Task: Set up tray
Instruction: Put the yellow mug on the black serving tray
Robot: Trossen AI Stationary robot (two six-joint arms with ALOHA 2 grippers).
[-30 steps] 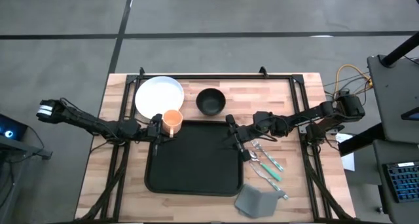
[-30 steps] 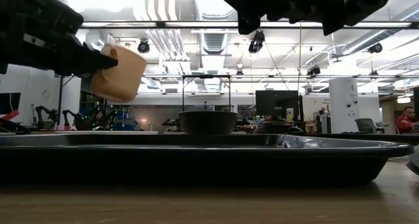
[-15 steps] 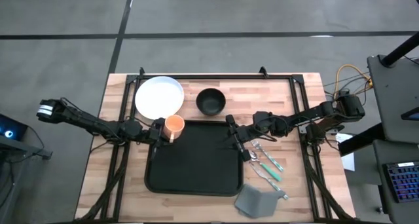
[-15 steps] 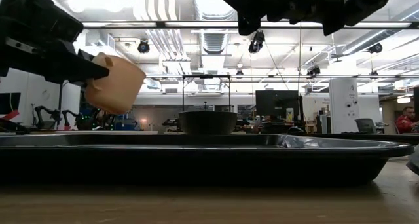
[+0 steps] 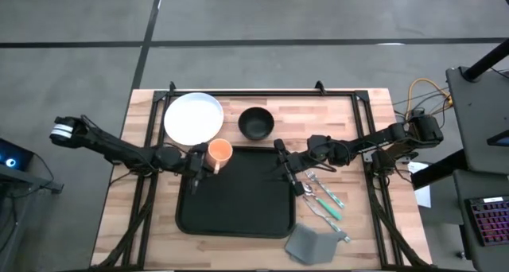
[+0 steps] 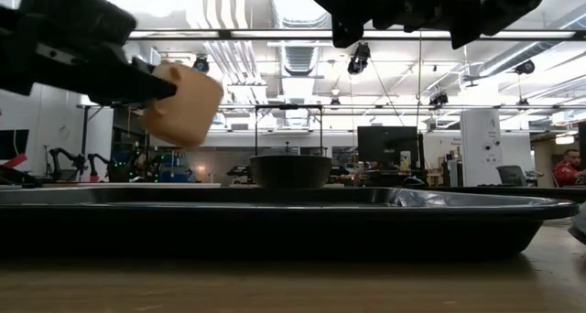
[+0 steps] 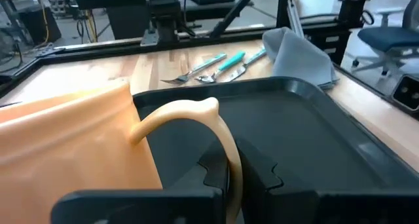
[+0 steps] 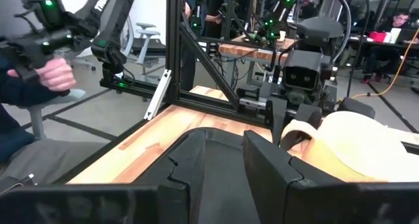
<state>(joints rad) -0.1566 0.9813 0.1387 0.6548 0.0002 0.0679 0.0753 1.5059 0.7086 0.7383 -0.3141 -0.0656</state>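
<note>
An orange cup (image 5: 219, 153) with a loop handle hangs over the far left corner of the black tray (image 5: 236, 200), with my left gripper (image 5: 199, 159) shut on it. In the low view the cup (image 6: 183, 102) is tilted and clear of the tray's rim (image 6: 275, 201). My right gripper (image 5: 282, 162) hovers level over the tray's right edge. In its wrist view its fingers (image 8: 226, 165) stand a little apart with nothing between them, facing the cup (image 8: 357, 152). My left gripper pinches the cup's loop handle (image 7: 226, 152) between its two fingers. The fingers come nearly level from the table's left. The cup's body (image 7: 72, 139) sits beside the fingers, lifted clear of the tray and tilted.
A white plate (image 5: 193, 118) and a black bowl (image 5: 256, 122) sit behind the tray. Cutlery with teal handles (image 5: 324, 199) and a grey napkin (image 5: 310, 242) lie to the tray's right. A person's hand (image 8: 49, 73) holds a controller beyond the table.
My left gripper has carried the cup toward the table's right edge, staying above the tray's far left corner. The cup dipped a little and then rose again, still tilted. My right gripper has kept still.
</note>
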